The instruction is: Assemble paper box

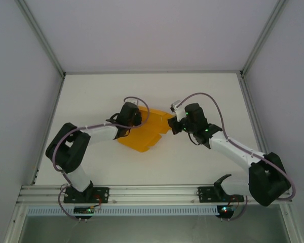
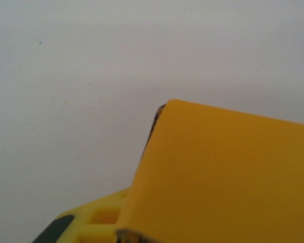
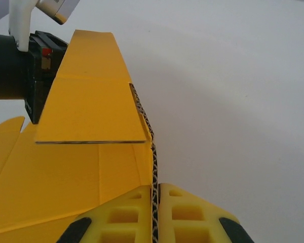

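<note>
Tabletop (image 1: 91, 101), flat and matte white, takes up most of the overhead view, fenced by grey walls and a silver aluminium frame (image 1: 142, 191) along the near edge. Two black-and-white arms reach in from that edge, the left arm (image 1: 86, 135) bending in from the left and the right arm (image 1: 233, 148) from the right. They meet near the table's middle.

Between them lies the paper box (image 1: 142, 135), an orange-yellow sheet of thin die-cut card, not yet a closed box. Most of it is held up off the tabletop while some panels are folded up (how many, the overhead view does not make clear). From the right wrist the paper box (image 3: 91, 111) shows one panel standing up off the flat part, its free flap bent over level, and a corrugated cut edge running toward the camera.

The right gripper (image 1: 173, 124) sits at the sheet's right edge. In its own view the right gripper (image 3: 155, 195) is closed down on that cut edge, its two yellow ribbed fingers (image 3: 124, 215) pressing the card from either side.

The left gripper (image 1: 137, 117) is at the sheet's far-left corner. From the left wrist, a raised panel of the paper box (image 2: 228, 177) covers the lower right, and one yellow finger (image 2: 97, 218) pokes out beside it. Whether these jaws are apart or pinching I cannot tell.
</note>
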